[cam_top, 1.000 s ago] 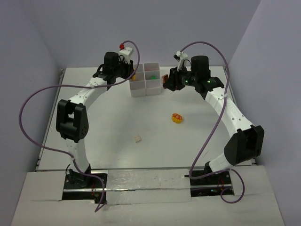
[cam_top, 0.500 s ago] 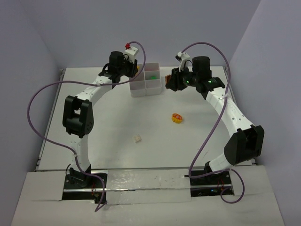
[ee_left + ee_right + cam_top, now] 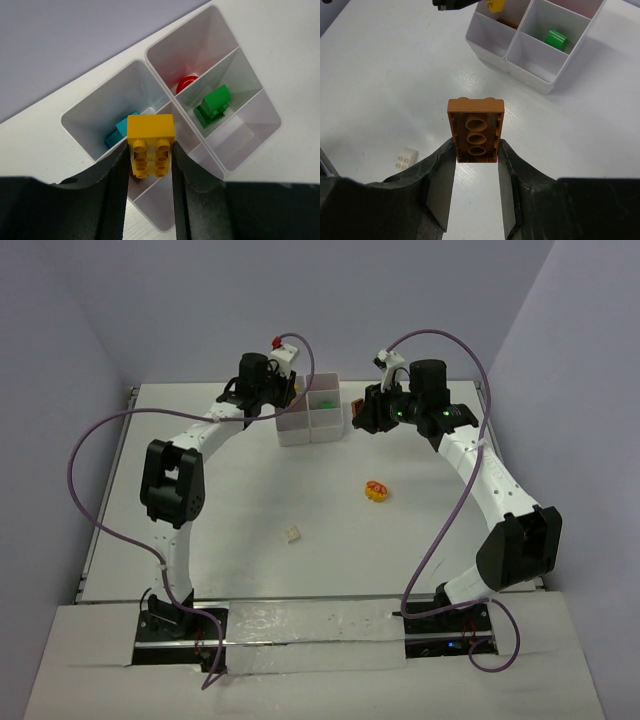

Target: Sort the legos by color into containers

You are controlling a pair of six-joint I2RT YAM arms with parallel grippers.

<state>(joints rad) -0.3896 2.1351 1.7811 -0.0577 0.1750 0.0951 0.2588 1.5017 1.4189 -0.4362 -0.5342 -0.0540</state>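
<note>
The table (image 3: 250, 480) is unchanged, so the news is the left arm (image 3: 175, 485). Over the last second its elbow swings in toward the middle and its wrist slides across to the tray's (image 3: 295, 432) far left corner. The right arm (image 3: 480, 465) barely stirs, reaching long from its base with its wrist parked just off the tray's right side.

That means the left side's drop looks close, while the right one seems to be waiting its turn.

The left gripper (image 3: 149, 155) reaches out over the tray, fingers narrow and clamped on a yellow brick (image 3: 150, 137). The brick hangs above the wall between the cell with the cyan piece (image 3: 116, 132) and the next cell nearer. I cannot tell which cell it will fall into.

The right gripper (image 3: 476, 150) pinches a brown brick (image 3: 475, 127) above bare table, short of the tray.

Already binned are a green piece (image 3: 214, 102) and a red one (image 3: 187, 84). A white lego (image 3: 292, 534) and a yellow-red one (image 3: 376, 490) wait out on the table.
</note>
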